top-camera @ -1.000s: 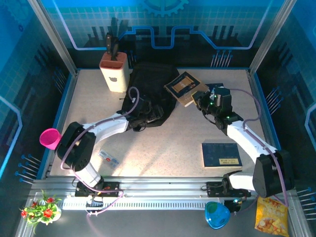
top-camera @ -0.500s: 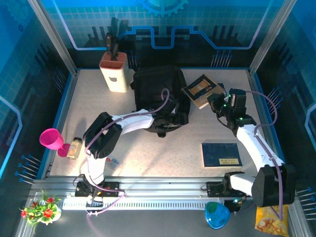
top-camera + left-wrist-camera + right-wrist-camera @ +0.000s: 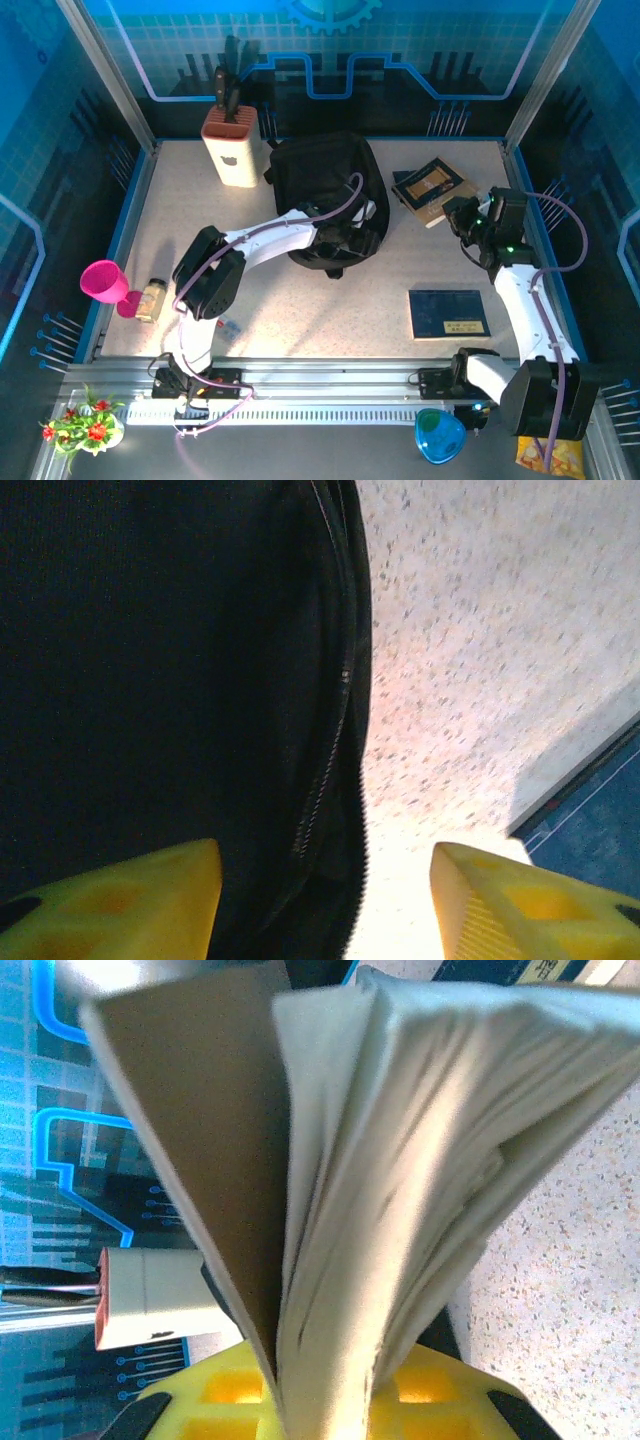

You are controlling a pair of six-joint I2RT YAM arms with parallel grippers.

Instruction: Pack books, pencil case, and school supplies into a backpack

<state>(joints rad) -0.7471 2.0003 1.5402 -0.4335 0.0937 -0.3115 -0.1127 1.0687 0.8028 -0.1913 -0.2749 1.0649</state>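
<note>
Left pincer [image 3: 325,870]: about half open, its 2 yellow fingers apart on either side of the zippered edge of the black backpack [image 3: 315,185], with no grip on the fabric. The backpack lies at the far middle of the counter [image 3: 330,315], just right of the knife block [image 3: 232,150]. Right pincer [image 3: 468,216]: closed on 1 tan-edged book [image 3: 432,187], held tilted just right of the backpack, pages fanned. 1 dark blue book [image 3: 448,312] lies flat on the counter, well apart from the backpack.
</note>
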